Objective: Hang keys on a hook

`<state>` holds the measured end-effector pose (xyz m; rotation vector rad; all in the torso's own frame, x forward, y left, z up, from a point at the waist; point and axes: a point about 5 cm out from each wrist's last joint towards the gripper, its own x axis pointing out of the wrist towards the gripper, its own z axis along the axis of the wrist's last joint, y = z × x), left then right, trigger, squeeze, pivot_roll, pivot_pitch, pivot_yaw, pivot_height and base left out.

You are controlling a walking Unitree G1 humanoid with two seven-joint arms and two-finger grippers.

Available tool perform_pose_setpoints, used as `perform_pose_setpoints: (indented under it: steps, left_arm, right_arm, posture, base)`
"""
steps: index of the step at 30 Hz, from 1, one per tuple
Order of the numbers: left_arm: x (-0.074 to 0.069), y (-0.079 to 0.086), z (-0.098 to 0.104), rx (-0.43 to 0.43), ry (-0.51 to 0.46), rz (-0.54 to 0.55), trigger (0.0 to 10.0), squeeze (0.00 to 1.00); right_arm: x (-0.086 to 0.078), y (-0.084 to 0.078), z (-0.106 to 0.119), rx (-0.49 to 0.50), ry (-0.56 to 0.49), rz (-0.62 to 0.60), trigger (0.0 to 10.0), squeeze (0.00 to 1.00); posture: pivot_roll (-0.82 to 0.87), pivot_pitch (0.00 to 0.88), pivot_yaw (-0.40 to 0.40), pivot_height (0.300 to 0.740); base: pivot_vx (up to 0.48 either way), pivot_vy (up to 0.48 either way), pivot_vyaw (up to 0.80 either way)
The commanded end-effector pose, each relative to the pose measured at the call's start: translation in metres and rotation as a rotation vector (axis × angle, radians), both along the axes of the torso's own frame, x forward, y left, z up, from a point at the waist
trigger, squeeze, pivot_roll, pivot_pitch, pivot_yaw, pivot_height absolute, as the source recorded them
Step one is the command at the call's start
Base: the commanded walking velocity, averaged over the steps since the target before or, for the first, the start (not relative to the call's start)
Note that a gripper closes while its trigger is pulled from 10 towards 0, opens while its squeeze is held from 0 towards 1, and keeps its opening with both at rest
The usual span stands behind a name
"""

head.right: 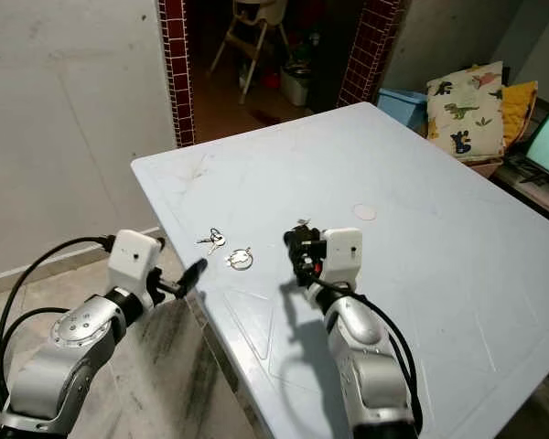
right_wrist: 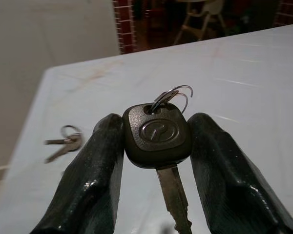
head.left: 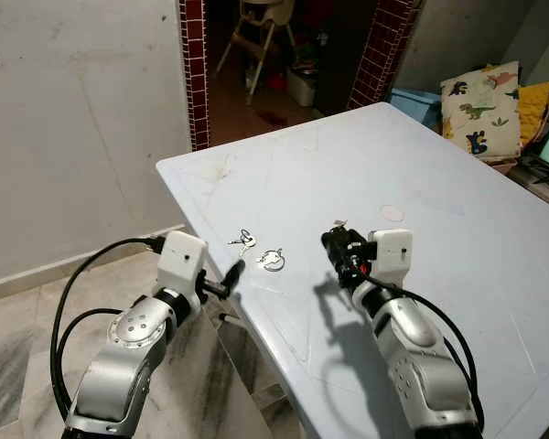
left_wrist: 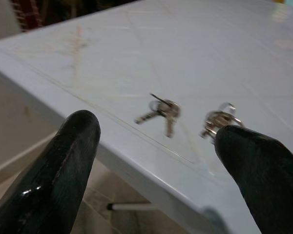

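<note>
My right gripper is shut on a car key with a black head and a wire ring at its top. It holds the key a little above the pale blue table, near the middle of the table's front part. Two small silver keys on a ring lie flat near the table's left edge. A second silver ring bunch lies just right of them. My left gripper is open at the table's left edge, with the small keys and the ring bunch ahead of its fingers.
A small white disc lies on the table behind the right gripper. A dinosaur-print cushion and a blue box sit beyond the far right corner. A brick-framed doorway with a high chair is behind; a grey wall and tiled floor are to the left.
</note>
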<state>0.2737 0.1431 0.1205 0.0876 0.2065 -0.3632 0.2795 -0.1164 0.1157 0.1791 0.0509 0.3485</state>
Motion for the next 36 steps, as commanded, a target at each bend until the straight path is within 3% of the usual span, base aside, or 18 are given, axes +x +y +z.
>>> perform_pose_setpoints:
  steps: [1, 5, 7, 9, 14, 15, 19, 21, 29, 30, 36]
  left_arm:
    - [0.002, 0.002, 0.0, 0.011, -0.011, 0.032, 10.0, 0.0]
    - [0.006, 0.008, 0.001, 0.038, -0.033, 0.095, 10.0, 0.0]
    - [0.006, 0.008, 0.0, 0.04, -0.034, 0.092, 10.0, 0.0]
    - [0.007, 0.005, 0.0, 0.037, -0.036, 0.076, 10.0, 0.0]
    - [0.007, 0.002, 0.0, 0.035, -0.035, 0.062, 10.0, 0.0]
    - [0.006, -0.001, 0.0, 0.02, -0.032, 0.043, 10.0, 0.0]
    - [0.001, -0.011, 0.002, -0.029, -0.021, -0.043, 10.0, 0.0]
    - [-0.008, -0.024, 0.0, -0.062, 0.019, -0.157, 10.0, 0.0]
    - [-0.016, -0.027, -0.006, -0.053, 0.086, -0.252, 10.0, 0.0]
    - [-0.018, -0.026, -0.007, -0.05, 0.104, -0.269, 10.0, 0.0]
    - [-0.028, -0.022, -0.013, -0.024, 0.162, -0.326, 10.0, 0.0]
  right_arm:
    - [-0.003, -0.001, 0.008, 0.01, -0.021, 0.021, 10.0, 0.0]
    - [-0.019, 0.002, 0.01, 0.057, -0.008, 0.095, 10.0, 0.0]
    - [-0.024, 0.002, 0.007, 0.03, 0.007, 0.112, 10.0, 0.0]
    - [-0.028, -0.001, -0.001, -0.12, 0.016, 0.137, 10.0, 0.0]
    - [-0.034, -0.006, -0.015, -0.257, 0.067, 0.167, 10.0, 0.0]
    - [-0.037, -0.01, -0.025, -0.3, 0.123, 0.169, 10.0, 0.0]
    - [-0.039, -0.014, -0.03, -0.324, 0.149, 0.157, 10.0, 0.0]
    - [-0.039, -0.012, -0.032, -0.334, 0.156, 0.172, 10.0, 0.0]
    - [-0.031, -0.01, -0.036, -0.346, 0.173, 0.107, 10.0, 0.0]
    - [-0.031, -0.008, -0.035, -0.335, 0.173, 0.11, 10.0, 1.0]
    - [-0.034, -0.001, -0.039, -0.332, 0.202, 0.156, 10.0, 1.0]
  posture:
    - [0.1, 0.0, -0.108, 0.74]
    - [0.1, 0.0, -0.105, 0.74]
    - [0.1, 0.0, -0.103, 0.74]
    - [0.1, 0.0, -0.103, 0.74]
    - [0.1, 0.0, -0.102, 0.74]
    - [0.1, 0.0, -0.102, 0.74]
    - [0.1, 0.0, -0.106, 0.74]
    - [0.1, 0.0, -0.104, 0.74]
    - [0.1, 0.0, -0.101, 0.74]
    - [0.1, 0.0, -0.101, 0.74]
    - [0.11, 0.0, -0.105, 0.74]
  base:
    - [0.0, 0.0, 0.0]
    - [0.0, 0.0, 0.0]
    - [0.0, 0.0, 0.0]
    - [0.0, 0.0, 0.0]
    - [0.0, 0.0, 0.0]
    - [0.0, 0.0, 0.0]
    - [0.0, 0.0, 0.0]
    - [0.0, 0.0, 0.0]
    - [0.0, 0.0, 0.0]
    - [0.0, 0.0, 0.0]
    - [0.0, 0.0, 0.0]
